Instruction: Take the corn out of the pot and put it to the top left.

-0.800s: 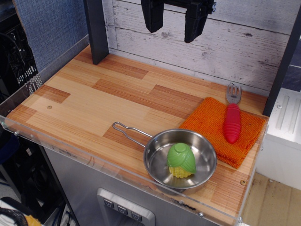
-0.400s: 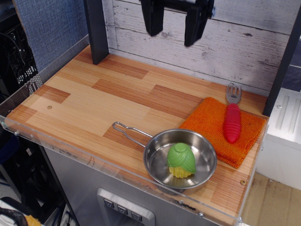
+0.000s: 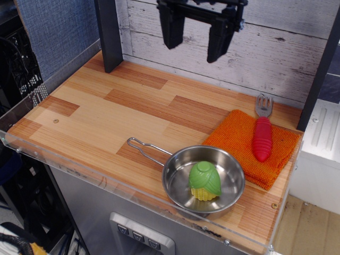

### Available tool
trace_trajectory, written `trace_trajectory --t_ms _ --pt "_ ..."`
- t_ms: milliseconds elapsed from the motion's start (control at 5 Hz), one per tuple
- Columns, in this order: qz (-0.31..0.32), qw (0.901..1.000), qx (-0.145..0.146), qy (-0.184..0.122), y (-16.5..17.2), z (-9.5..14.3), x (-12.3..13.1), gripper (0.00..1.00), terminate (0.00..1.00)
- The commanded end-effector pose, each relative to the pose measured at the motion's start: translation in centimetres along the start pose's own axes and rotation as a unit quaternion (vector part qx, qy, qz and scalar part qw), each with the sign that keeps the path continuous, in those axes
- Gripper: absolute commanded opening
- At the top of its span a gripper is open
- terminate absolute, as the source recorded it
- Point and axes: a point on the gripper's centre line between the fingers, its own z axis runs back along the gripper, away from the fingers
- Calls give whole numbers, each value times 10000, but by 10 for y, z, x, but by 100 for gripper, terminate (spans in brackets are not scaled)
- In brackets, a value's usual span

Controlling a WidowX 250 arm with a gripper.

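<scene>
The corn (image 3: pixel 205 181), yellow kernels under a light green husk, sits inside the pot (image 3: pixel 178 172), a shallow shiny steel pan with a thin wire handle pointing left, at the front right of the wooden table. My black gripper (image 3: pixel 194 50) hangs open and empty high above the back of the table, in front of the white plank wall. It is far behind and above the pot and touches nothing.
An orange cloth (image 3: pixel 236 138) lies right of the pot with a red-handled fork (image 3: pixel 262 135) on it. A dark post (image 3: pixel 109 34) stands at the back left. A clear plastic rim (image 3: pixel 79 172) runs along the table's front edge.
The gripper has come down a little; more of its fingers and body show now. The corn, pot and fork have not moved.
</scene>
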Motion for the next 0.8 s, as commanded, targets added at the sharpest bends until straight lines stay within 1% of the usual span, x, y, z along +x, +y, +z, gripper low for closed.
trace_trajectory --t_ms 0,200,400,600 --pt "-399 9989 120 -222 -12 -1 -59 100 0" --pt "-212 9994 217 -191 -21 -29 -77 100 0" --pt "-182 9993 218 -235 -31 -55 -71 100 0" --pt "8 9992 144 -370 -42 -75 -54 100 0"
